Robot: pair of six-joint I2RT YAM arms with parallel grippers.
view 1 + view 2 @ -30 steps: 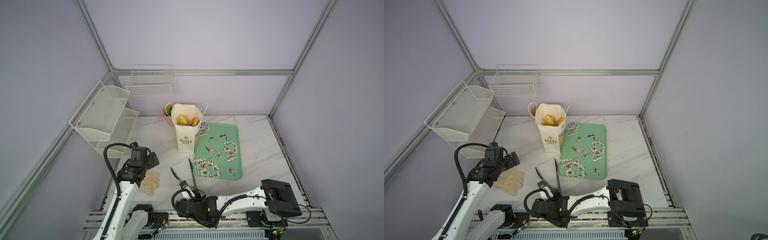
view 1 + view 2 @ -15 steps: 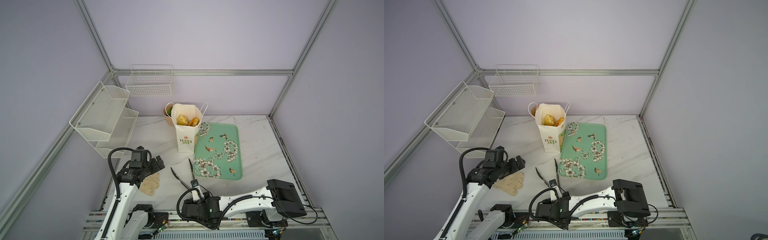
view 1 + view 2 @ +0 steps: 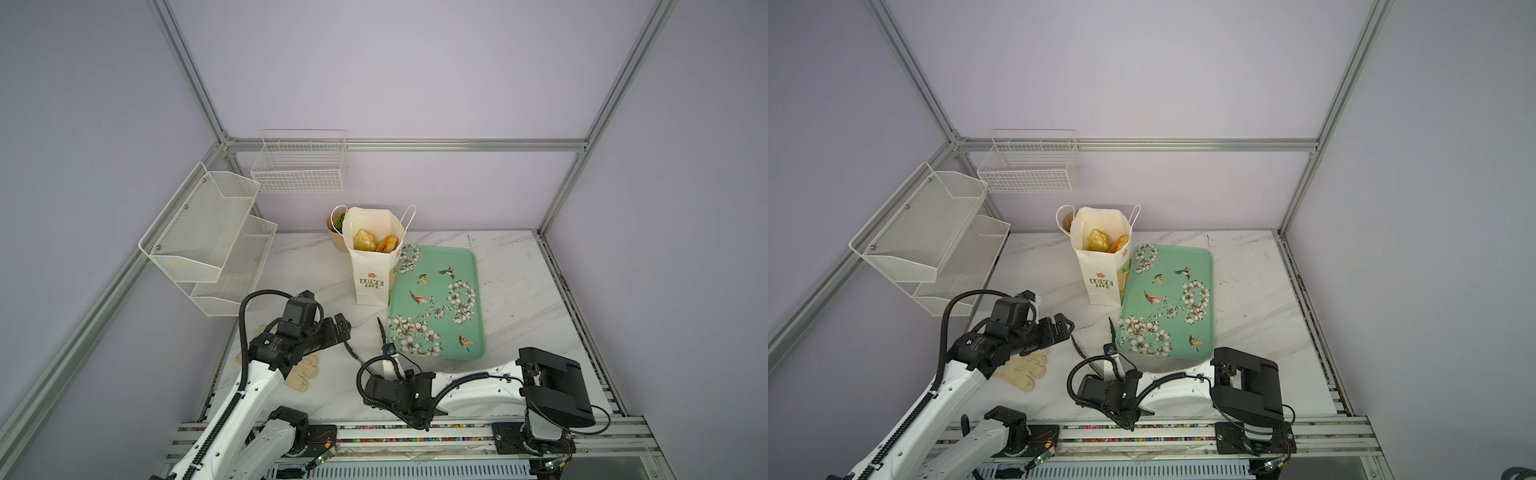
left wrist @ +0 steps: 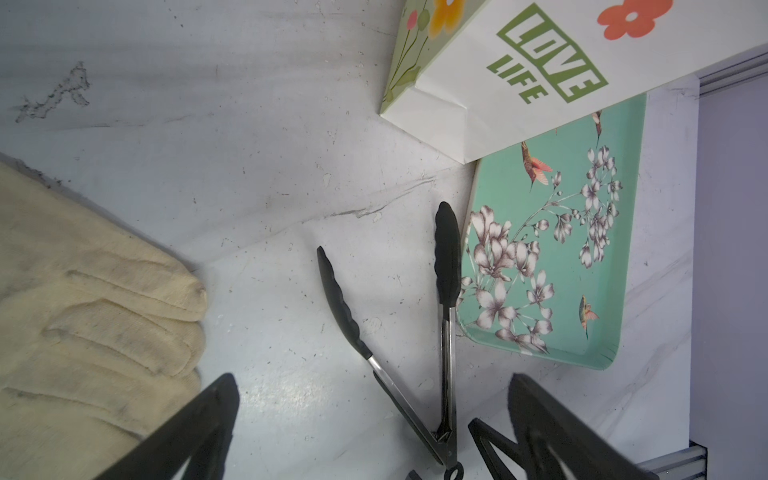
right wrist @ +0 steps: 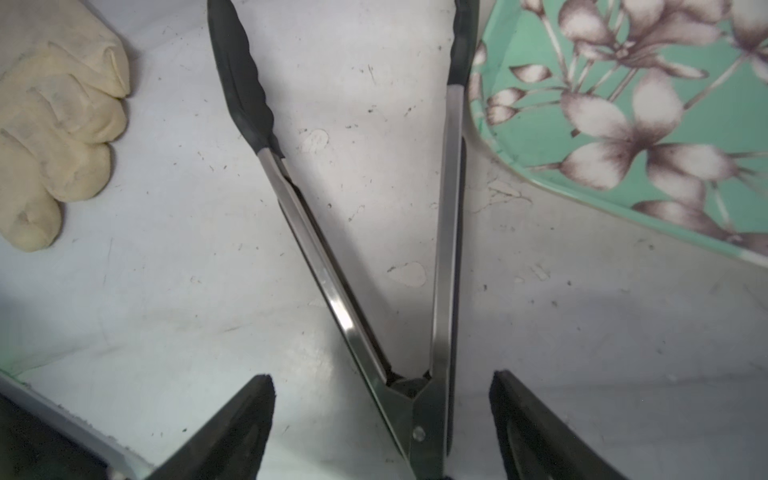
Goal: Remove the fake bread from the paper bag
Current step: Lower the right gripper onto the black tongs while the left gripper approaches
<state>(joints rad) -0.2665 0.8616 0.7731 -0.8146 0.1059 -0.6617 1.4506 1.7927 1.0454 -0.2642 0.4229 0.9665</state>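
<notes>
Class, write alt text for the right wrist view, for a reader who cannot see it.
Metal tongs with black tips lie spread in a V on the marble table, their hinge end between the open fingers of the right gripper. A beige glove lies on one side of them, a green floral tray on the other.

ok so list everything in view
white paper bag: 1, white, table's back
glossy toy breads: 2 showing, golden, bag's mouth
flowered tray: 1, mint green, beside bag
black-tipped metal tongs: 1, silver, beside tray
cloth glove: 1, beige, front left
plant pot: 1, peach, behind bag
wire basket: 1, white, back wall
tiered mesh shelf: 1, white, left wall
marble table: 1, white
left gripper: 1, black, open, near glove
right gripper: 1, black, open, astride tongs' hinge
</notes>
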